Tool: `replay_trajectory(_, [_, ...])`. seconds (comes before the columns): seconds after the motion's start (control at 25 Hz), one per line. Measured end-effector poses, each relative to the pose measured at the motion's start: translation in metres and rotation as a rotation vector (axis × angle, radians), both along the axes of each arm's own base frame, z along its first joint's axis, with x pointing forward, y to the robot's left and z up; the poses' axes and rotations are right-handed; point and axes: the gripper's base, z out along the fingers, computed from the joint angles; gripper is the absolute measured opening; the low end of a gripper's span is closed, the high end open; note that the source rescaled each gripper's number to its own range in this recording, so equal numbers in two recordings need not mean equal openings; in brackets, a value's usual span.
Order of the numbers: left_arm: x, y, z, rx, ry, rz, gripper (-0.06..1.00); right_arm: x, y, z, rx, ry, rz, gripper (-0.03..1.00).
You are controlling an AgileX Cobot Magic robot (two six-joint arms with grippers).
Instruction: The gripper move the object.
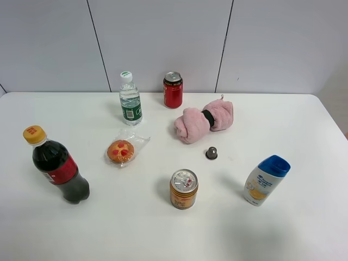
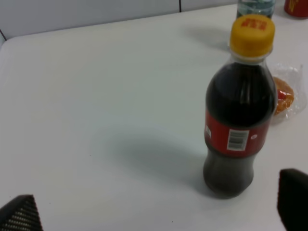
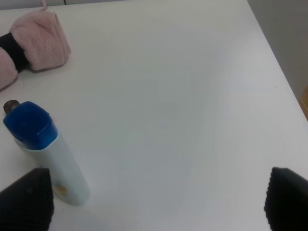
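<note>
The small clear water bottle [image 1: 130,100] with a white cap and green label stands upright at the back of the white table, left of centre. Its lower part shows at the edge of the left wrist view [image 2: 255,6], far behind the cola bottle. Neither arm shows in the exterior high view. My left gripper [image 2: 156,211] is open and empty; its black fingertips [image 2: 20,215] stand wide apart, short of the cola bottle. My right gripper [image 3: 156,202] is open and empty, its fingertips [image 3: 288,201] wide apart beside the shampoo bottle.
A dark cola bottle [image 1: 55,165] with a yellow cap stands front left. A red can [image 1: 173,90], a pink rolled cloth [image 1: 204,120], a wrapped pastry [image 1: 122,150], a small dark cap [image 1: 211,153], a gold can [image 1: 184,188] and a white shampoo bottle [image 1: 266,179] stand around the table.
</note>
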Motion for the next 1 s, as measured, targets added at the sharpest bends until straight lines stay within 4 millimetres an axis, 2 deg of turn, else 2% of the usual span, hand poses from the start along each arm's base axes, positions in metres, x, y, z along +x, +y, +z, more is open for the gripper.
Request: replay_trajectory(1.0, [0.0,0.0,0.0,0.0,0.0,0.0,1.0,0.0008,0.0006,-0.0019,0.014,0.006,0.001,0.9])
